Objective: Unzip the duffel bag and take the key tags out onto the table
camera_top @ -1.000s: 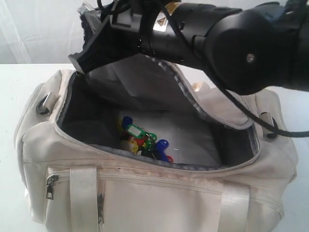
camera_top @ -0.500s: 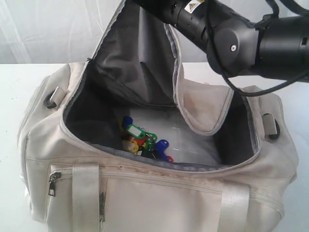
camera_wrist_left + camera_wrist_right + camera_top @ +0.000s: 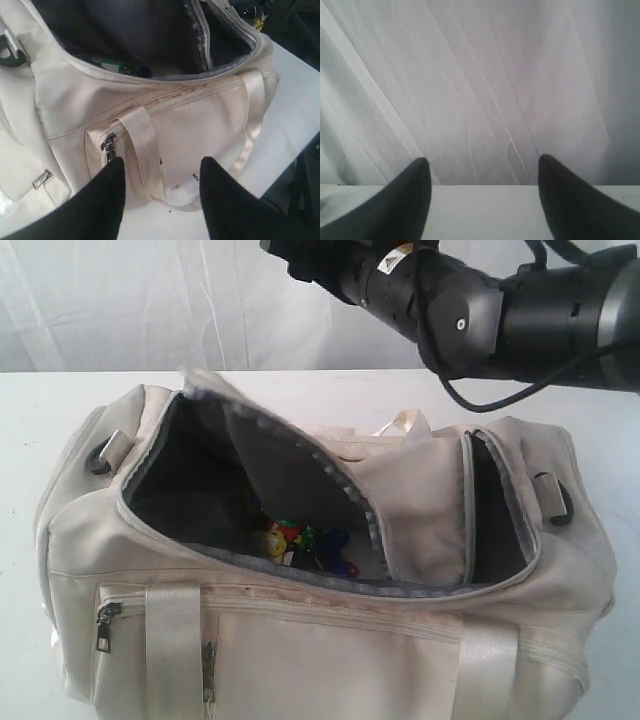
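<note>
Desk point(image 3: 30, 410): white, across full width of frame. Duffel bag point(image 3: 330, 650): centre frame, unzipped, top flap sagging into the opening. Key tags point(image 3: 300, 543): inside the bag, centre, partly hidden by the flap. Left claw point(image 3: 161, 162): released, empty, over the bag's front panel. Right arm point(image 3: 480, 310): upper right. Right claw point(image 3: 482, 159): released, empty, facing curtain point(image 3: 480, 75).

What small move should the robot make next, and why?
Probably lower the open, empty right hand toward the key tags: the duffel bag is unzipped and the tags lie inside, partly under its sagging flap.
</note>
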`<state>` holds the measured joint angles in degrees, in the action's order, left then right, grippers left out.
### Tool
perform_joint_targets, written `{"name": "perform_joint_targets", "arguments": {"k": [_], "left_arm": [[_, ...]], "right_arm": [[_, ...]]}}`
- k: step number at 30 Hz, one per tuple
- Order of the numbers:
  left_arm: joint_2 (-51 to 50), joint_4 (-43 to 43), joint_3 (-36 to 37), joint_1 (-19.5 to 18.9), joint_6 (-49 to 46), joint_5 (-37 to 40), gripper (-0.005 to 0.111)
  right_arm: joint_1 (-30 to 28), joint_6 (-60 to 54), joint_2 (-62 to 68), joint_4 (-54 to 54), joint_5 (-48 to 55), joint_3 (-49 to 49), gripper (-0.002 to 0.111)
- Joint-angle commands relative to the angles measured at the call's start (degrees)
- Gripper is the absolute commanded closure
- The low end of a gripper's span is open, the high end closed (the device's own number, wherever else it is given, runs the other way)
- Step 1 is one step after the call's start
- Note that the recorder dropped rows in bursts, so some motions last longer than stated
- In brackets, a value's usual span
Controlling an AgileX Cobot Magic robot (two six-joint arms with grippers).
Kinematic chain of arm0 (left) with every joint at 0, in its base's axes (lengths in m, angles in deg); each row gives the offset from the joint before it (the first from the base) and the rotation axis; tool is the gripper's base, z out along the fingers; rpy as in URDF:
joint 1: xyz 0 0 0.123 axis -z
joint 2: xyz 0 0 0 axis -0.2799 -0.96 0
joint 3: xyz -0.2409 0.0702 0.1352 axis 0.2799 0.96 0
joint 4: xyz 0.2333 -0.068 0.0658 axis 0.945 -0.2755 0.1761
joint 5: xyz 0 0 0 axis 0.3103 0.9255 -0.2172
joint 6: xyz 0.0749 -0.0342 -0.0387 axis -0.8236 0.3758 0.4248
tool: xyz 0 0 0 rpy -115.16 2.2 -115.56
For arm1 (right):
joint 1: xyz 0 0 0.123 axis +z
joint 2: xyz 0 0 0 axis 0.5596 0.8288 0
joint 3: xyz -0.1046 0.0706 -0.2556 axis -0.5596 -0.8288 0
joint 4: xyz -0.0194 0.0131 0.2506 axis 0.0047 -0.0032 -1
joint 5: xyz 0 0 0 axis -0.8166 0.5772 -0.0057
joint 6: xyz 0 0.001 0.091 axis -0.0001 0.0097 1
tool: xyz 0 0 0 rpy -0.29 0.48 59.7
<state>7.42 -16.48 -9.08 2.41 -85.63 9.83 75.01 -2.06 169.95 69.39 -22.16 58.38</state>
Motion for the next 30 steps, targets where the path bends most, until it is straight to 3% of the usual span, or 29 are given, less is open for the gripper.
{"name": "perform_joint_targets", "arguments": {"k": [1, 3, 6, 8, 11, 19, 30], "left_arm": [[0.5, -2.0, 0.3, -0.1, -2.5, 2.4, 0.056], [0.5, -2.0, 0.3, -0.1, -3.8, 3.5, 0.056], [0.6, -1.9, 0.3, -0.1, -5.0, 3.7, 0.056], [0.6, -1.8, 0.3, -0.1, -6.1, 3.5, 0.056], [0.6, -1.8, 0.3, -0.1, -6.6, 3.1, 0.056], [0.6, -2.0, 0.3, -0.1, -7.9, 3.3, 0.056], [0.6, -2.0, 0.3, -0.1, -8.0, 3.9, 0.056]], "right_arm": [[-0.6, -0.8, -2.8, 4.0, 5.0, 2.5, 0.049], [-0.6, -3.7, -5.5, 12.9, 14.1, 3.6, 0.049], [0.3, -10.8, -10.3, 26.7, 37.1, 5.5, 0.049], [1.0, -15.8, -13.5, 26.8, 52.1, 6.0, 0.049], [1.3, -20.4, -17.4, 25.8, 65.7, 5.9, 0.049], [1.3, -34.3, -24.2, 4.3, 83.5, 5.6, 0.049], [4.0, -36.6, -23.3, 1.7, 84.8, -2.1, 0.049]]}}
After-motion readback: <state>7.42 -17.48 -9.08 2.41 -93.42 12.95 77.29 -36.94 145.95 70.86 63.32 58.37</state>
